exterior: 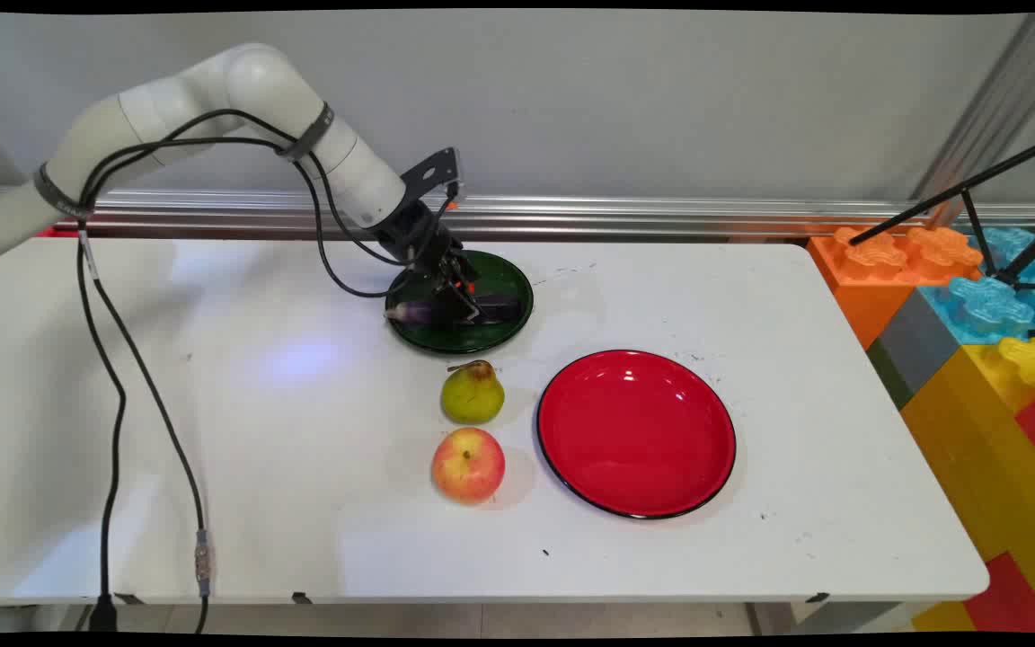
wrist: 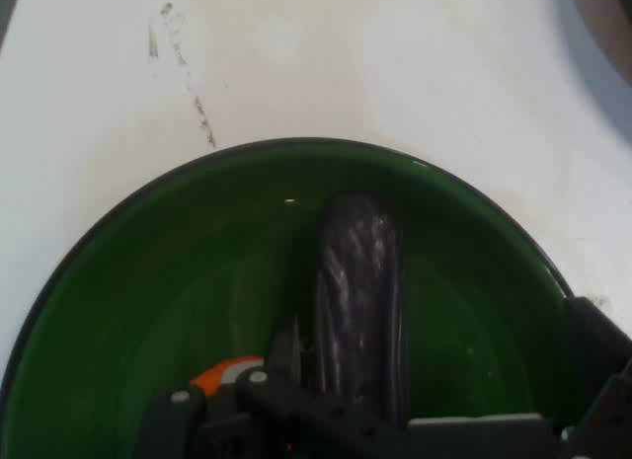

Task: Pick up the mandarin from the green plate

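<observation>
The hand (exterior: 453,301) is seen lowered into a green plate (exterior: 508,331) at the counter's (exterior: 302,503) far side, its fingers open around a dark eggplant (exterior: 499,309) that lies in the plate — the eggplant's purple length runs straight out from the hand. A pear (exterior: 473,394) and an apple (exterior: 468,465) are set nearer the camera, a red plate (exterior: 636,433) beside them.

Bright even light; red plate (exterior: 635,434) glare.
</observation>
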You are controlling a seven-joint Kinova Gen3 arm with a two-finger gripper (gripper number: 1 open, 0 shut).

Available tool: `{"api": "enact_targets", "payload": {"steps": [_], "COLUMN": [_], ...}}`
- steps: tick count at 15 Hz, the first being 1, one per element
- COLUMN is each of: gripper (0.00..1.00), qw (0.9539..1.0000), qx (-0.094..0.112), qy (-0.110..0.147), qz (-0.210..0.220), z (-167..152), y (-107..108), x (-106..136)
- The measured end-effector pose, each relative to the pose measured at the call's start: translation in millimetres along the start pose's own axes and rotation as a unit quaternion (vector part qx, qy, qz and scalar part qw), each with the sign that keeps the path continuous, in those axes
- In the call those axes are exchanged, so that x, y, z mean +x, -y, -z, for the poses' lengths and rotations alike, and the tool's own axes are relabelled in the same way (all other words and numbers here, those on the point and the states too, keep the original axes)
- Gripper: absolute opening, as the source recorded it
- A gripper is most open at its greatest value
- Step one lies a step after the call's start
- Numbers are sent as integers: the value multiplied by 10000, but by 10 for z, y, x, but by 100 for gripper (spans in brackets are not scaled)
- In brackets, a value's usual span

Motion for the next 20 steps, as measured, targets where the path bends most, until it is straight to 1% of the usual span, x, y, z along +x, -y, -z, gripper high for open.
{"api": "enact_targets", "payload": {"steps": [8, 10, 12, 14, 16, 20], "gripper": [100, 100, 100, 100, 100, 100], "qw": [9999, 9996, 9988, 9967, 9939, 9871], "qx": [164, 266, 449, 701, 861, 952], "qy": [-19, -4, -18, -42, -25, 43], "qz": [22, 65, 172, 403, 684, 1288], "z": [186, 241, 307, 376, 425, 481], "y": [-119, -127, -94, -9, 82, 256], "x": [191, 239, 290, 320, 314, 273]}}
